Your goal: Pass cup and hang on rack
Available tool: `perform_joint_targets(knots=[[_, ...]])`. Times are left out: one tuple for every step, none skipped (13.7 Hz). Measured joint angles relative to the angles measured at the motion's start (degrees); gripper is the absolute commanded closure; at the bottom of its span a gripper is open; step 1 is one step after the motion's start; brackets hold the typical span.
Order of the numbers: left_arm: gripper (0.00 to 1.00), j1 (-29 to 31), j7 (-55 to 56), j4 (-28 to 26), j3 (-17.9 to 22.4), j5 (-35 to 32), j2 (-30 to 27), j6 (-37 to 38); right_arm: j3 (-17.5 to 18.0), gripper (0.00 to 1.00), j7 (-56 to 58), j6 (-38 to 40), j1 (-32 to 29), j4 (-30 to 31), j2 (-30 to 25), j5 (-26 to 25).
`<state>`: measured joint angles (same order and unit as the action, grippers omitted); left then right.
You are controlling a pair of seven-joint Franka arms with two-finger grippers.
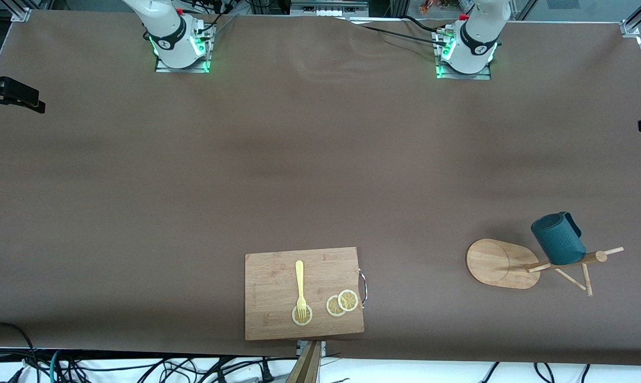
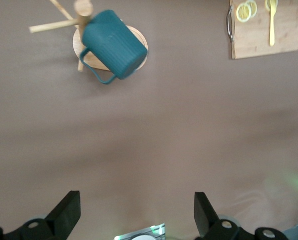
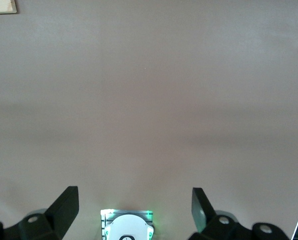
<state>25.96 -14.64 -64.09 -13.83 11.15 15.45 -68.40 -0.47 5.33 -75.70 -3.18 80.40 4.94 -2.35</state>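
The dark teal cup [image 1: 558, 240] hangs by its handle on a peg of the bamboo rack [image 1: 498, 263], which stands toward the left arm's end of the table, near the front camera. The left wrist view shows the cup [image 2: 114, 44] on the rack [image 2: 81, 10] from high above. My left gripper [image 2: 137, 200] is open and empty, high over bare table near its own base. My right gripper [image 3: 135, 197] is open and empty, high over bare table near its own base. My right gripper shows at the left edge of the front view.
A wooden cutting board [image 1: 267, 314] lies at the table's near edge, with a yellow fork [image 1: 300, 284] and lemon slices [image 1: 342, 303] on it. It also shows in the left wrist view [image 2: 253, 40]. The arm bases [image 1: 466, 45] stand along the back.
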Motion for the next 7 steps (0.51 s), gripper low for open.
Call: perform_joint_targets(knots=[[0.00, -1.68, 0.69, -1.23, -0.02, -0.70, -1.58, -0.01, 0.00, 0.00, 0.00, 0.00, -0.01, 0.00, 0.00, 0.00], [0.00, -3.12, 1.66, -2.46, -0.03, -1.05, -2.70, -0.01, 0.00, 0.00, 0.00, 0.00, -0.01, 0.00, 0.00, 0.00], [0.00, -4.44, 2.79, -3.75, -0.05, -1.49, -3.46, -0.21, -0.01, 0.00, 0.00, 0.00, -0.01, 0.00, 0.01, 0.00], [0.00, -5.76, 3.45, -5.18, -0.13, -2.32, -4.04, -0.99, -0.01, 0.00, 0.00, 0.00, -0.01, 0.00, 0.01, 0.00], [0.00, -6.85, 4.12, -7.08, -0.62, -2.82, -4.76, -2.85, -0.01, 0.00, 0.00, 0.00, -0.01, 0.00, 0.01, 0.00], [0.00, -7.67, 4.61, -9.99, -1.34, -3.01, -6.03, -5.82, -0.04, 0.00, 0.00, 0.00, -0.02, 0.00, 0.02, 0.00], [0.00, -8.96, 5.35, -14.26, -1.65, -3.07, -8.15, -9.49, -0.07, 0.00, 0.00, 0.00, -0.03, 0.00, 0.02, 0.00]])
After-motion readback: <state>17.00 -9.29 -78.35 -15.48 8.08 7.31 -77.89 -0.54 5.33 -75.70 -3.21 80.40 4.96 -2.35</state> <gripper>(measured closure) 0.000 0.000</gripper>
